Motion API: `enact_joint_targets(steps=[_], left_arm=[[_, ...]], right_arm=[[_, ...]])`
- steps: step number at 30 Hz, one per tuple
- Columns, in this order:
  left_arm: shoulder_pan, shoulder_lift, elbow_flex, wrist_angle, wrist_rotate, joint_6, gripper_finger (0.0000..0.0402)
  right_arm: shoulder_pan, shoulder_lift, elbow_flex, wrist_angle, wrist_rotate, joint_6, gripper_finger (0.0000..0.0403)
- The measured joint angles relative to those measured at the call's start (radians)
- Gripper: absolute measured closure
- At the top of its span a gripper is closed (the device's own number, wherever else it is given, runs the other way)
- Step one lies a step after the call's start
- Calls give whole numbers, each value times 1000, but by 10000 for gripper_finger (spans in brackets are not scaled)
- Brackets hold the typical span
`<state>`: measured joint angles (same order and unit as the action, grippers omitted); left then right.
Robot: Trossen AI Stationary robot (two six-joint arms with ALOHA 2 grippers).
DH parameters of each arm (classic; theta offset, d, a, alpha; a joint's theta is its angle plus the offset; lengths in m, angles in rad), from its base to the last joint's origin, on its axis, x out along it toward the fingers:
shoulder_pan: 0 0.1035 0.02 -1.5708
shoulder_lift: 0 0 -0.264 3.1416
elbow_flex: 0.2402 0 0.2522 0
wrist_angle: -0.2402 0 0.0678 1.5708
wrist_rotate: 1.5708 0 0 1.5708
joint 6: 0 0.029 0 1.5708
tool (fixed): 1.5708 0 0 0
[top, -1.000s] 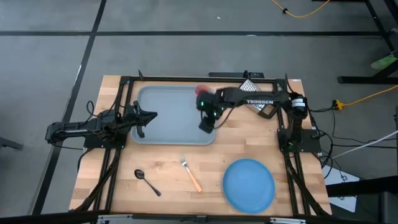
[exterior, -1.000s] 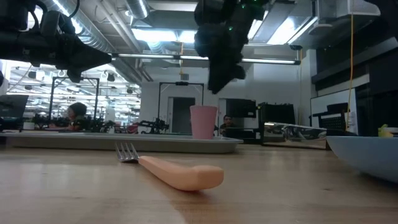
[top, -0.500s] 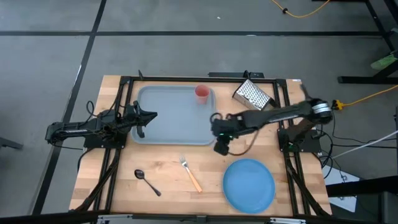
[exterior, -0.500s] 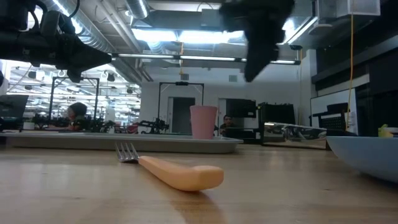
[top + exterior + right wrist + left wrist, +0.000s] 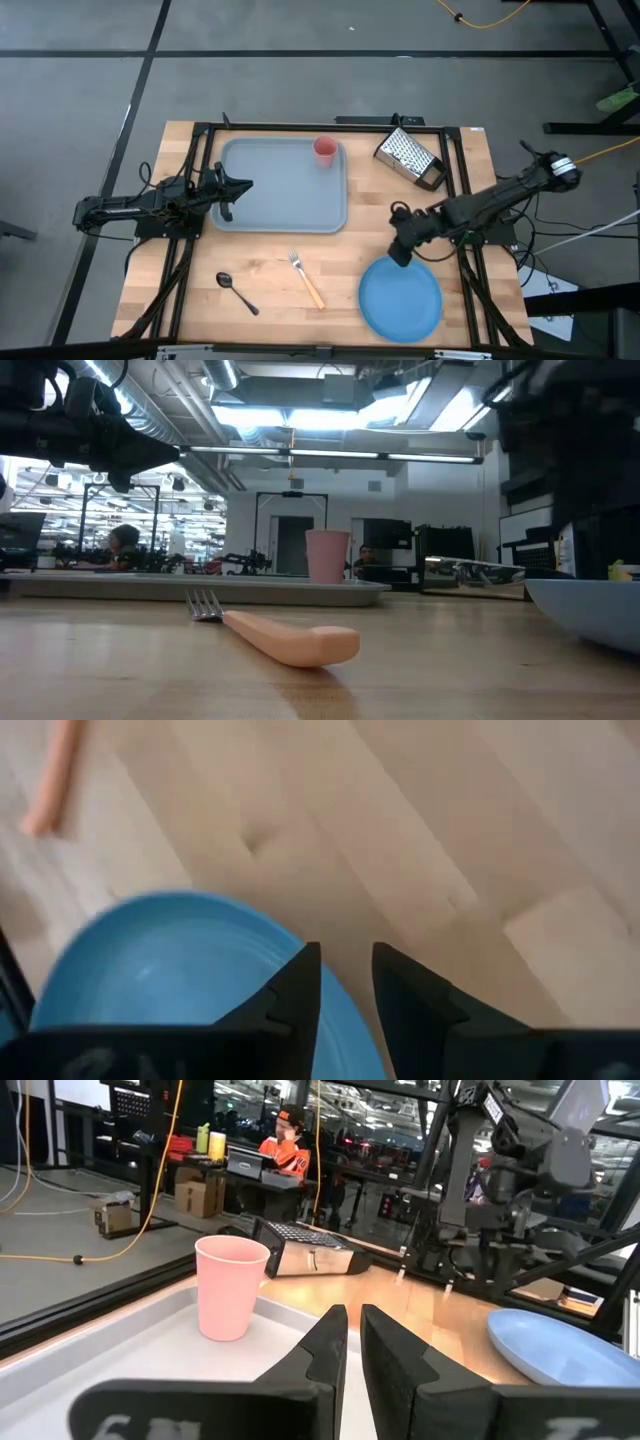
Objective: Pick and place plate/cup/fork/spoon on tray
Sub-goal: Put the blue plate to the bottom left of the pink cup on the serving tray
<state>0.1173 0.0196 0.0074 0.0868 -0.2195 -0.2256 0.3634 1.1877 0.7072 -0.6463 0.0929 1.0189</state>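
Observation:
The blue plate (image 5: pixel 400 297) lies on the table at the near right. My right gripper (image 5: pixel 398 255) hovers over its far rim (image 5: pixel 170 970), narrowly open and empty. The pink cup (image 5: pixel 325 150) stands upright in the far right corner of the grey-blue tray (image 5: pixel 270 200). The fork (image 5: pixel 307 280) with its orange handle and the dark spoon (image 5: pixel 236 292) lie on the wood nearer than the tray. My left gripper (image 5: pixel 240 187) waits, shut and empty, over the tray's left edge, pointing toward the cup (image 5: pixel 230 1285).
A metal box grater (image 5: pixel 408 155) lies on its side at the far right, beyond the tray. Black frame rails run along the table's left, right and far sides. Bare wood lies between the tray and the plate. A person sits in the room beyond the table (image 5: pixel 285 1140).
My right gripper has left the cup and swung from over the tray's right part toward the table's near right, ending above the plate's far rim. The cup stays upright on the tray.

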Motion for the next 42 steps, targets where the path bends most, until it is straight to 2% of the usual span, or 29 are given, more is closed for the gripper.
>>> enact_joint_targets(steps=[10, 21, 27, 32, 42], left_arm=[[0, 0, 0, 0, 0, 0, 374], [0, 0, 0, 0, 0, 0, 374], [0, 0, 0, 0, 0, 0, 374], [0, 0, 0, 0, 0, 0, 374], [0, 0, 0, 0, 0, 0, 374]], right_arm=[[93, -4, -101, 1, 3, 104, 305], [139, -3, -125, 38, 2, 103, 305], [145, 32, -125, 47, -15, 103, 305], [145, 72, -125, 68, -69, 101, 305], [145, 149, -125, 155, -69, 100, 307]])
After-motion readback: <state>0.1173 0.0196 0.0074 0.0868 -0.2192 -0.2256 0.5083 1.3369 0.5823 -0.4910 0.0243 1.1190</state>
